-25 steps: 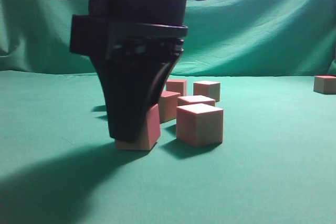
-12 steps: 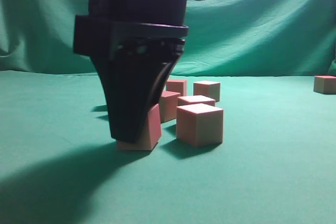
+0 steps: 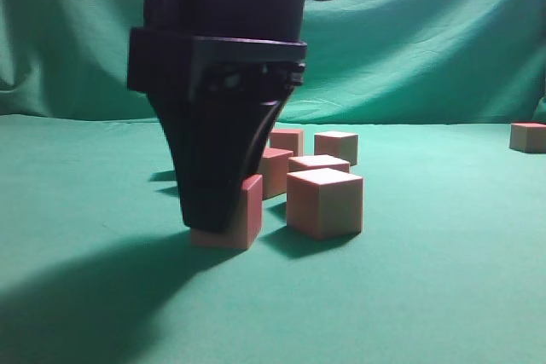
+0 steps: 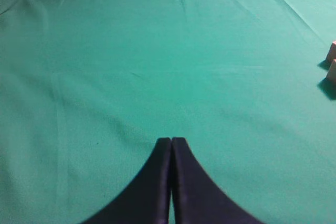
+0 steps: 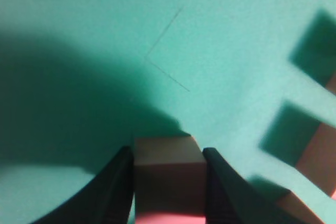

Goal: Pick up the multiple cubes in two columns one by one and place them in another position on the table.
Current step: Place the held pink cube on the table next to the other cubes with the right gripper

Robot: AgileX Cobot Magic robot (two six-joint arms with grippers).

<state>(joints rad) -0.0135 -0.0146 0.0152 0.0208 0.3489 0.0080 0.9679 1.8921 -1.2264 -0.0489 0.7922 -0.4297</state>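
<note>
Clamped between the two dark fingers of the right gripper [image 5: 168,182]: one cube [image 5: 169,169], squeezed on both side faces, jaws part-way open at just the width of the block. Seen in the exterior view as a reddish-pink cube [image 3: 239,215] half hidden behind the black claw [image 3: 217,210], bottom edge at or barely on the cloth — hard to say which from this low angle. Pressed together tip to tip, the left gripper [image 4: 171,142], holding nothing, hanging over bare cloth well apart from the blocks.

Underneath, the table [image 3: 426,296], flat, covered in green cloth with faint creases and a thin dark thread-like line [image 5: 165,61] ahead of the held block. Behind, a draped green backdrop [image 3: 426,40] with soft folds. Broad shadow of the arm spread across the cloth to the left of the held block.

Just right of the claw, a nearer cube [image 3: 324,202] standing square on the cloth, close beside the held one but not touching. Behind it, a cluster of further cubes [image 3: 317,164] in two short rows, partly overlapping from this view. Far right, near the frame edge, a lone cube [image 3: 528,136] well apart from the rest. At the right edge of the left wrist view, slivers of two more blocks [image 4: 332,61].
</note>
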